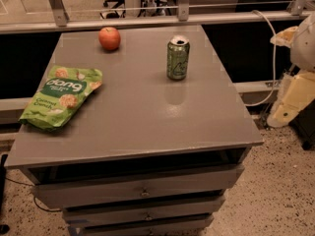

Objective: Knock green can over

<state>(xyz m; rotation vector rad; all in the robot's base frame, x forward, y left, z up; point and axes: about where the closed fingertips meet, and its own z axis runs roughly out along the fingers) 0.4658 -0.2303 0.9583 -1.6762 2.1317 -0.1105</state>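
The green can stands upright on the grey table top, toward the back right. It is green with pale markings and a silver top rim. My arm hangs at the right edge of the view, off the table. Its cream-coloured gripper points down beside the table's right side, well to the right of the can and higher than the can, not touching anything.
A red apple sits at the back of the table, left of the can. A flat green snack bag lies at the left edge. Drawers are below the top. A rail runs behind the table.
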